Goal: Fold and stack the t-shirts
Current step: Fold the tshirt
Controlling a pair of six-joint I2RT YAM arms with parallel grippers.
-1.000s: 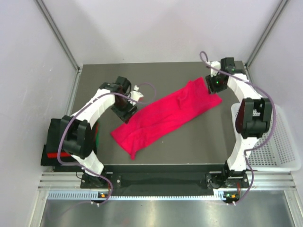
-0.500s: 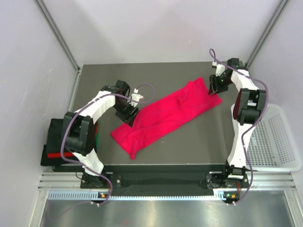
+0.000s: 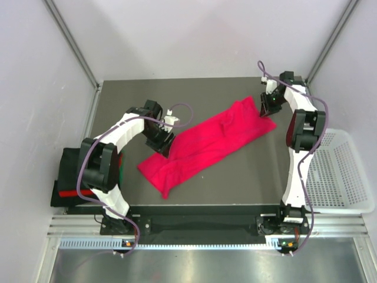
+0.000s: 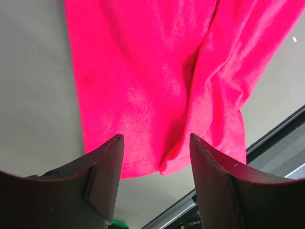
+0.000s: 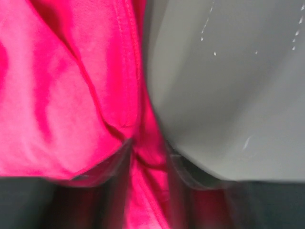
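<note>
Cloth first: the magenta t-shirt [image 3: 206,144] lies flat on the dark table [image 3: 247,177] as a long band. Its long axis runs from 8 o'clock, near my left base, to 2 o'clock, by the far right corner.

My left gripper [image 3: 163,143] hovers over the 8 o'clock end at its far edge, jaws apart with nothing held. In the wrist view its fingers [image 4: 102,176] straddle the hem corner from above.

My right gripper [image 3: 268,109] is down at the 2 o'clock end. A ridge of hem runs up between its fingers, but that view is blurred. They are closing around the cloth, not yet clamped on it.

Each arm is nearest its own end, so I judge the coming move to be a pinch at both ends, then a fold across the long axis.

The pile of folded shirts [image 3: 65,186] sits at 9 o'clock, on the table's left edge, well apart from this shirt.
</note>
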